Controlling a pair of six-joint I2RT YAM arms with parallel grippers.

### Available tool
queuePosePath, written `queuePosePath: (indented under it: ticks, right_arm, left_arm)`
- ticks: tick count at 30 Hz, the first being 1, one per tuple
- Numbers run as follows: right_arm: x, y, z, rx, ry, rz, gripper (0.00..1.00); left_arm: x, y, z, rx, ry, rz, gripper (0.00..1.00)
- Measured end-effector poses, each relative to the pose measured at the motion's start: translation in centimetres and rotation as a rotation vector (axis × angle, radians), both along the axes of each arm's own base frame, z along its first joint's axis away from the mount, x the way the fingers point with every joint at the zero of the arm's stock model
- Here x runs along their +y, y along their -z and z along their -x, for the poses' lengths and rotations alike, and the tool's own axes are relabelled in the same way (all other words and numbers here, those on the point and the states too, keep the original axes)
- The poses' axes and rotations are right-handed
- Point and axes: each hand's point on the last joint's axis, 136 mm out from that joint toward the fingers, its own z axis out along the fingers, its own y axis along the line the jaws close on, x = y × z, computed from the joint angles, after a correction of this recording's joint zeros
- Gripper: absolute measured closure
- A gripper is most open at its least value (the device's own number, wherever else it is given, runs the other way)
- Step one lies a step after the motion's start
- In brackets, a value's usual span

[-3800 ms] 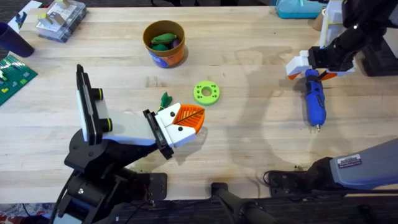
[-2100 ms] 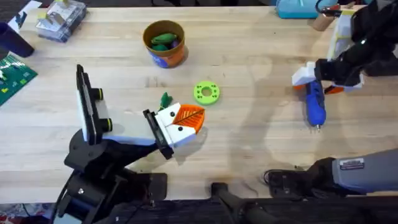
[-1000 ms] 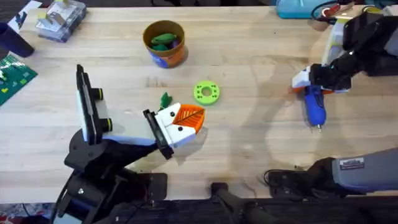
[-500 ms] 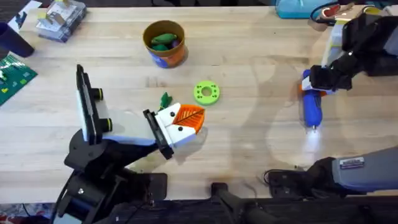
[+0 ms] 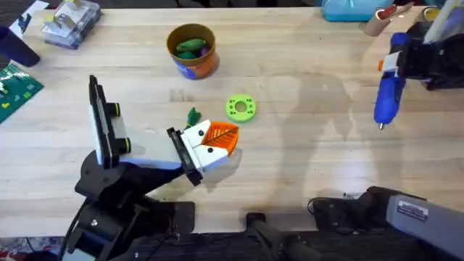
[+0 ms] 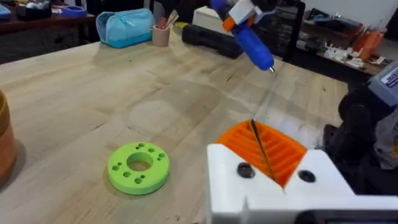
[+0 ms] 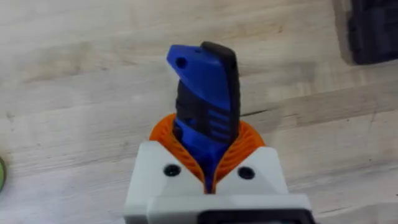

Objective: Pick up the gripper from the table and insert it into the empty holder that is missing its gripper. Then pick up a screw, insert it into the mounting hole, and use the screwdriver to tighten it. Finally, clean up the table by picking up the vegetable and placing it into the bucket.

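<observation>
Right gripper [image 5: 397,64]: clenched on the screwdriver [image 5: 387,100], at the upper right of the overhead frame; in the right wrist view its orange ribbed pads [image 7: 163,134] press both sides of the blue barrel [image 7: 204,93].
Screwdriver: lifted off the surface [image 5: 304,167], with the thick end in the gripper and the thin metal tip pointing toward the lower edge of the overhead frame. In the left wrist view it hangs tilted in the air at top centre [image 6: 252,43], tip down and to the right.
Left gripper [image 5: 221,136]: well above the surface just left of centre in the overhead frame. Its orange ribbed pads [image 6: 283,149] are pressed together along a thin dark seam with nothing between them, below them a white block with two small dark holes.
Vegetable [image 5: 192,116]: small and dark green, lying on the surface just above and left of the left gripper's white block, partly hidden by it.
Bucket [image 5: 199,69]: orange, upright in the upper middle-left of the overhead frame, well apart from both grippers, with green items inside.
Lime-green ring [image 5: 241,108]: flat on the surface just above and right of the left gripper, apart from it; lower left in the left wrist view [image 6: 138,167].
</observation>
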Motion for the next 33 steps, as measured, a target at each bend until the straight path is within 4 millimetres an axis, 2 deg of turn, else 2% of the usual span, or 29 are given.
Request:
queuePosePath:
  ticks: [10,15,19,23,26,30,33]
  right_arm:
    - [0.5,-6.2,0.6,-0.221,-0.01,0.052,0.976]
    - [2.2,-9.5,-0.4,-0.375,-0.081,0.035,0.976]
    - [5.2,-11.2,-1.7,-0.462,-0.193,-0.01,0.976]
    - [9.1,-12.1,-2.3,-0.506,-0.321,-0.05,0.976]
    - [12.4,-13.6,-2.9,-0.59,-0.427,-0.066,0.977]
    - [16.7,-15.6,-2.6,-0.719,-0.559,-0.088,0.977]
    - [19.9,-15.9,-2.0,-0.767,-0.651,-0.119,0.977]
  left_arm:
    - [0.0,0.0,0.0,0.002,0.0,0.001,0.985]
    - [0.0,0.0,0.0,0.002,0.0,0.001,0.985]
    - [0.0,0.0,0.0,0.002,0.0,0.001,0.985]
    - [0.0,0.0,0.0,0.002,0.0,0.001,0.985]
    - [0.0,0.0,0.0,0.002,0.0,0.001,0.985]
    - [0.0,0.0,0.0,0.002,0.0,0.001,0.985]
    - [0.0,0.0,0.0,0.002,0.0,0.001,0.985]
